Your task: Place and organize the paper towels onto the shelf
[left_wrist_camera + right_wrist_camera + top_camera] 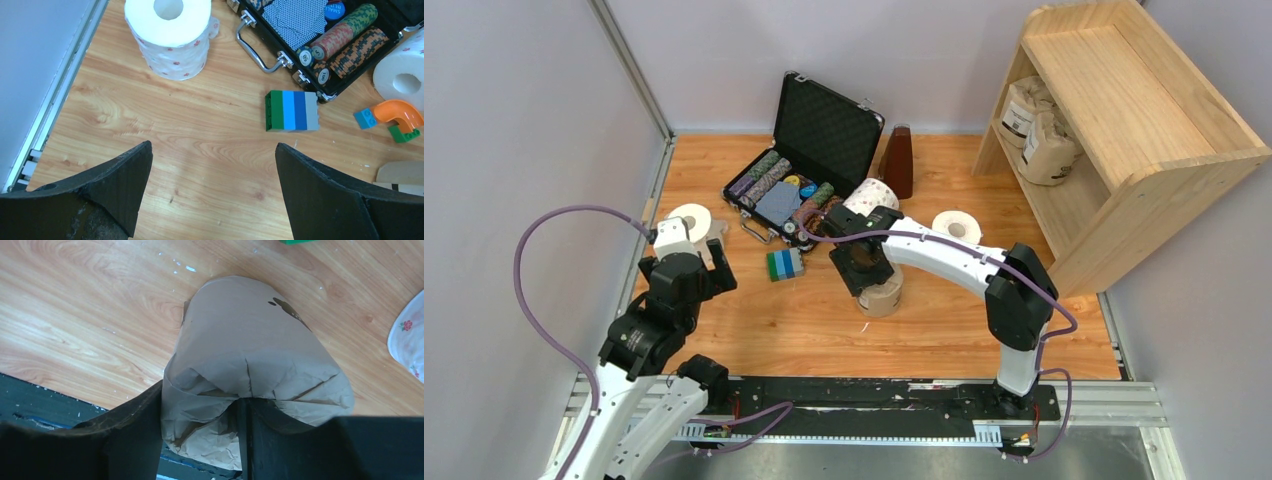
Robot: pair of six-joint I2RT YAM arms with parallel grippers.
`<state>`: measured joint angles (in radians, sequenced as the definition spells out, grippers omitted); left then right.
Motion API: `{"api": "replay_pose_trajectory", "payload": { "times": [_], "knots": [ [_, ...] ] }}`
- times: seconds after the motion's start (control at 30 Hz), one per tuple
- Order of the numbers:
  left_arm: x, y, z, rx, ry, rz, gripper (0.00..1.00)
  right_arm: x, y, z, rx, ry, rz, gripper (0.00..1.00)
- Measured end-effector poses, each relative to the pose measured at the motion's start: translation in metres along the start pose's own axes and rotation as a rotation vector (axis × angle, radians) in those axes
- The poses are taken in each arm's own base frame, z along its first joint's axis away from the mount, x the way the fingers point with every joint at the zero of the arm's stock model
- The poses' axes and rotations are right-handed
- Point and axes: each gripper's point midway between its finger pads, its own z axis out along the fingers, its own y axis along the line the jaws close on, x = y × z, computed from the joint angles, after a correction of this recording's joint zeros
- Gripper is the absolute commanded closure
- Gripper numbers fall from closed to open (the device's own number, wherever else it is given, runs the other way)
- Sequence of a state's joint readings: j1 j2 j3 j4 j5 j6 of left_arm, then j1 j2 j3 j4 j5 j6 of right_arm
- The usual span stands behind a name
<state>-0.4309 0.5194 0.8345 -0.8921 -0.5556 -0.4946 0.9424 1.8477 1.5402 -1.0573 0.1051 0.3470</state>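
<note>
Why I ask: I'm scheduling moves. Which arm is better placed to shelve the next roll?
Right. Its jaws are closing on the tan-wrapped roll, and the shelf stands on its side. The left jaws hang open and empty near a white roll, far from the shelf.

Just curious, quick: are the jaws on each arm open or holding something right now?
Left gripper: open, holding nothing.
Right gripper: closing on a tan-wrapped paper towel roll.
</note>
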Motion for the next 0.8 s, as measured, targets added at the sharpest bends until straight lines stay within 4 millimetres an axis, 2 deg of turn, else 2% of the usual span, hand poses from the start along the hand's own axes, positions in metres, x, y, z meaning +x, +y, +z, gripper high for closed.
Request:
{"api": "replay_pose_trajectory", "payload": {
  "times": [0.13,0.2,0.37,0.5,0.63,0.8],
  "knots": [
    [0.004,-0.003,0.004,0.012,0.002,0.014,0.0,0.0,-0.001,0.002,0.022,-0.003,0.003,0.64],
    [0.006,-0.005,0.006,0.021,0.008,0.026,0.0,0.0,0.001,0.001,0.024,-0.004,-0.002,0.72],
    [0.005,-0.009,0.009,0.033,0.012,0.039,0.0,0.0,0.005,-0.009,0.023,0.003,-0.011,0.87],
    [0.005,-0.012,0.009,0.047,0.015,0.046,0.0,-0.007,0.002,-0.026,0.039,-0.011,-0.012,0.93],
    [0.005,-0.012,0.008,0.052,0.013,0.046,0.0,-0.014,-0.009,-0.049,0.081,-0.046,-0.011,0.96],
    [0.001,-0.01,0.003,0.067,-0.023,0.022,0.0,-0.033,-0.035,-0.094,0.143,-0.134,0.016,0.96]
  ]
}}
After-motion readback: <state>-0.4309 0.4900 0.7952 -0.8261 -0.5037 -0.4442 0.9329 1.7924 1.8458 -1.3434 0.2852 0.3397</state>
